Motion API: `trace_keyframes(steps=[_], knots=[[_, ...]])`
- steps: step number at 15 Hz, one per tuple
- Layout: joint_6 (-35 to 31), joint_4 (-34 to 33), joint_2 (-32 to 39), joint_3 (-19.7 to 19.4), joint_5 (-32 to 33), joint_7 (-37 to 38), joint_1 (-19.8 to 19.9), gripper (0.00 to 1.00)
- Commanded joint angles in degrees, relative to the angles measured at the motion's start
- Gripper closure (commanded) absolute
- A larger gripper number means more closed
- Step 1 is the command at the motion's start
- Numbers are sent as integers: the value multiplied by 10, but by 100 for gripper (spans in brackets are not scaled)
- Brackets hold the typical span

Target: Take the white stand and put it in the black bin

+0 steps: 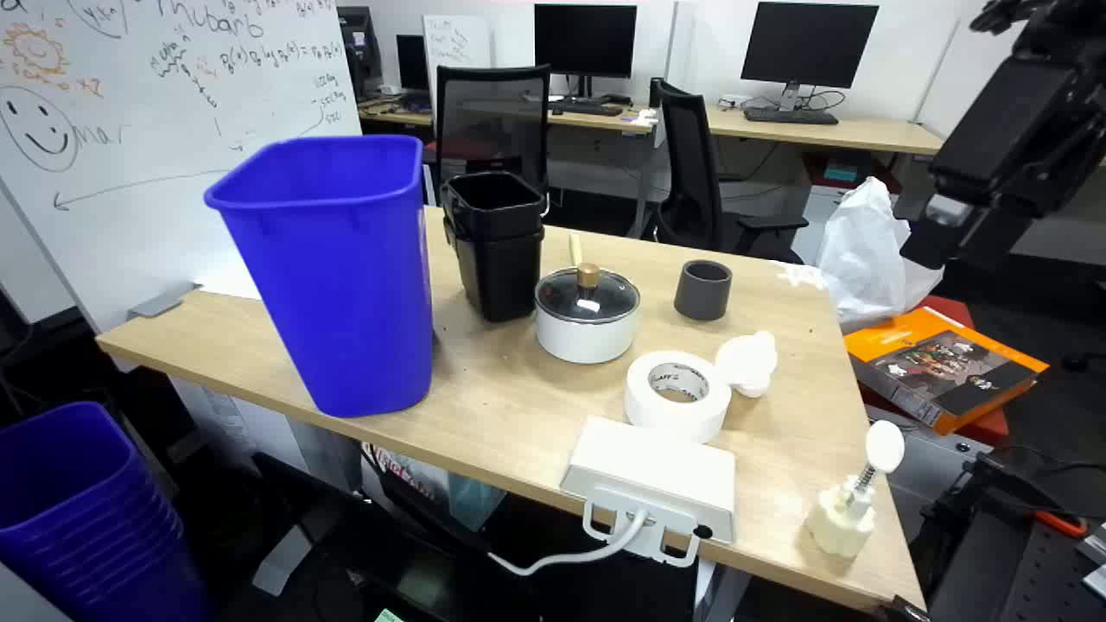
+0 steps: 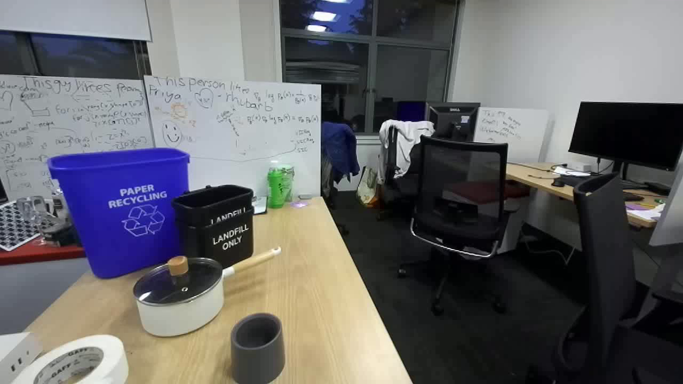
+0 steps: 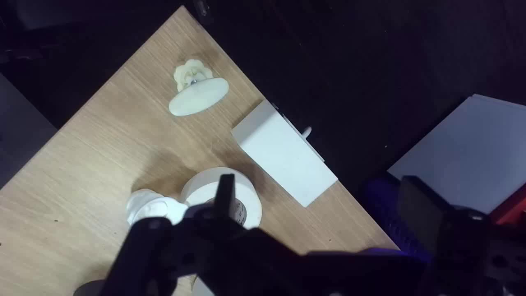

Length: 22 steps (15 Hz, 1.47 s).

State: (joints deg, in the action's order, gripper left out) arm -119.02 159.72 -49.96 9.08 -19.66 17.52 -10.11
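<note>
The white stand (image 1: 840, 523) sits on the bench (image 1: 795, 423), lower right in an exterior view; we judge no step done yet. Our pincer (image 3: 320, 190) gapes wide, empty. Grasp, carry and release into the black bin (image 1: 501, 268), just above centre, remain.

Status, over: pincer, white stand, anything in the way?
Pincer open, empty. White stand standing near table corner. Possible obstacles toward black bin: tape roll, pot.

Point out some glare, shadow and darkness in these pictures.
In the wrist view, the gripper is murky and shadow lies beside the tape; in an exterior view, glare marks the pot lid; in an exterior view, lights gleam in the window.
</note>
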Motion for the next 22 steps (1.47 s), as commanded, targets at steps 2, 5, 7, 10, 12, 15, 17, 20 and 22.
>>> trace_keyframes(steps=[2,5,7,10,12,15,17,20,22], knots=[[4,-1,-1,4,-4,-4,6,0],[-4,-2,-1,15,17,-2,15,0],[3,-3,-1,20,42,-5,22,0],[40,-2,-8,13,56,-2,17,0],[65,-2,-15,13,50,10,17,0],[114,-2,-25,20,55,42,32,0],[136,-2,-32,35,73,74,50,0],[152,-2,-34,64,109,113,72,0],[140,-2,-32,50,91,93,59,0]])
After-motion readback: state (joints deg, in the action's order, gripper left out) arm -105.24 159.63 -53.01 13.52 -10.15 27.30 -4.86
